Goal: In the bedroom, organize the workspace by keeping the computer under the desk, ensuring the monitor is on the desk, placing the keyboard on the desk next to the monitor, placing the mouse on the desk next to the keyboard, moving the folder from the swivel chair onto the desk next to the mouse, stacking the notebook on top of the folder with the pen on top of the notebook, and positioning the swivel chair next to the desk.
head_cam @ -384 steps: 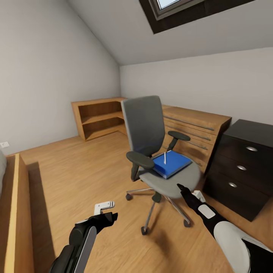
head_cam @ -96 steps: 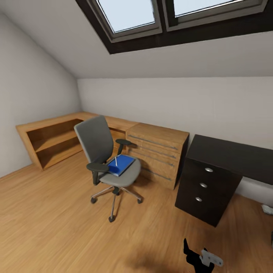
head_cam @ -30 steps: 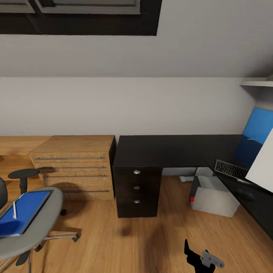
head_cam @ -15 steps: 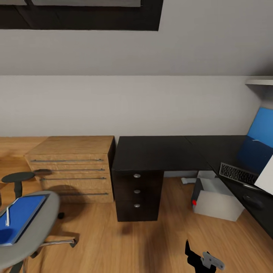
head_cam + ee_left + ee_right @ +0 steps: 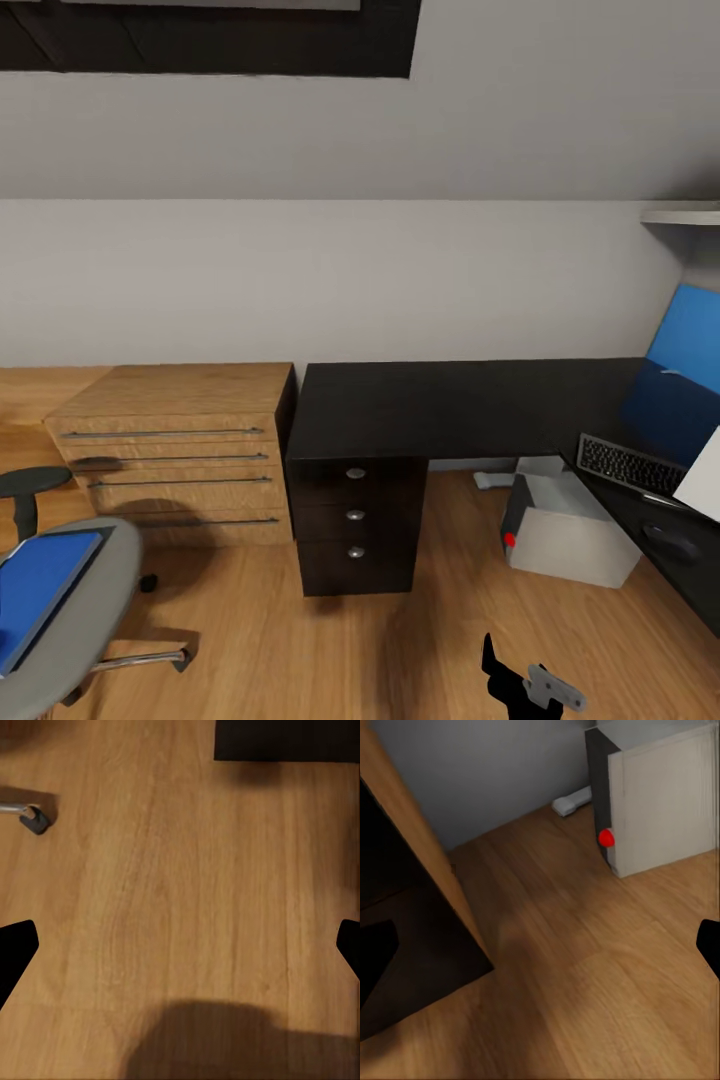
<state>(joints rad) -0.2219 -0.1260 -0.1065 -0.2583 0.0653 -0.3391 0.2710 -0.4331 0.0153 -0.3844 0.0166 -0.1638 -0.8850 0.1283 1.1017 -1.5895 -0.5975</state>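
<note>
Desk (image 5: pixel 440 405) dead ahead, computer (image 5: pixel 570 525) beneath at one o'clock; left gripper (image 5: pixel 180 945) spread wide, right gripper (image 5: pixel 540 945) too.

No text, label, brand or number can be read anywhere — the keyboard (image 5: pixel 630 464) keys are too small to make out (only dark caps), and the computer (image 5: pixel 565 525) front carries just a plain red dot.
</note>
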